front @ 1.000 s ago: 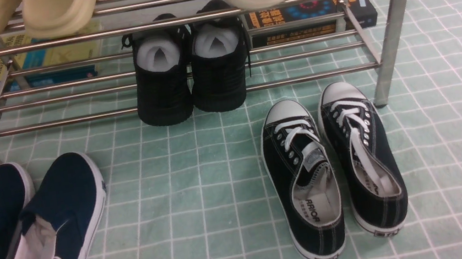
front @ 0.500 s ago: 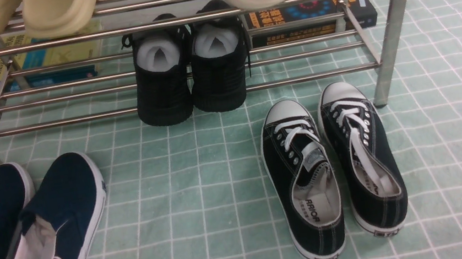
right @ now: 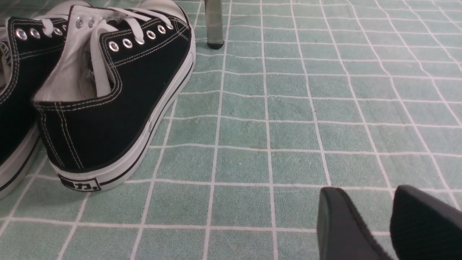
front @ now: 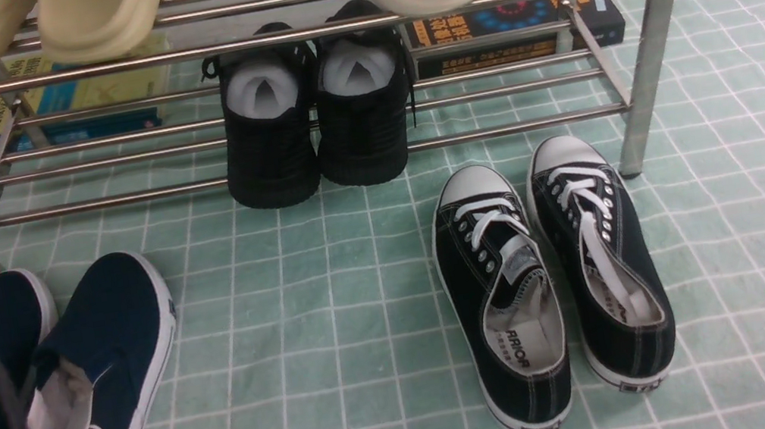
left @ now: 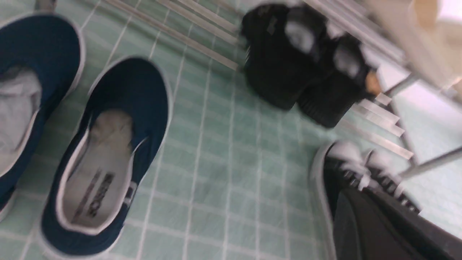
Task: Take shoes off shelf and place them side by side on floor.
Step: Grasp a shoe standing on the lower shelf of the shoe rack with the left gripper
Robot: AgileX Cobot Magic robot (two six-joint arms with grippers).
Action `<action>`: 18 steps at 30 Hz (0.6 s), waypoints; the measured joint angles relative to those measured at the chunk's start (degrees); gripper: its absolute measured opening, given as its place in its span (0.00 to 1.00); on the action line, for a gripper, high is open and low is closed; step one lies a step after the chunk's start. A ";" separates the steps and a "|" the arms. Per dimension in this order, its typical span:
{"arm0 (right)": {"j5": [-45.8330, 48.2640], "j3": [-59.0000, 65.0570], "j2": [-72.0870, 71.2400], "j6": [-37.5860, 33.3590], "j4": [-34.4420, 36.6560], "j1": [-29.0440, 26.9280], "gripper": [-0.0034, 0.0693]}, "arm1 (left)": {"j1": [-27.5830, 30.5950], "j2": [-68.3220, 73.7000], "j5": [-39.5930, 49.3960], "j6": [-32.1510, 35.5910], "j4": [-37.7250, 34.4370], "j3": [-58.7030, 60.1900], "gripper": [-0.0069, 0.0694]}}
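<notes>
As the empty left gripper [left: 361, 216] lifts into view, clenched, right gripper [right: 368, 191] agape, black knit sneakers [front: 273, 155] wait untouched on the chrome-tube shelf [front: 651, 57].

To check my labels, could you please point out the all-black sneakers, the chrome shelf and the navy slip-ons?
all-black sneakers [front: 273, 178]: front view, toe of the left shoe.
chrome shelf [front: 648, 73]: front view, its right front leg.
navy slip-ons [front: 110, 311]: front view, toe upper of the inner shoe.
</notes>
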 joint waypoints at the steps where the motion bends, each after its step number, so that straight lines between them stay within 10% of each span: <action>1: 0.00 0.00 0.00 0.00 0.00 0.00 0.37 | 0.00 1.73 0.59 0.09 0.29 -0.48 0.09; 8: 0.00 0.00 0.00 0.00 0.00 0.00 0.37 | 0.00 23.51 4.77 1.62 1.98 -11.59 0.12; 18: 0.00 0.00 0.00 0.00 0.00 0.00 0.37 | -8.11 39.90 -4.32 8.81 -5.53 -23.22 0.47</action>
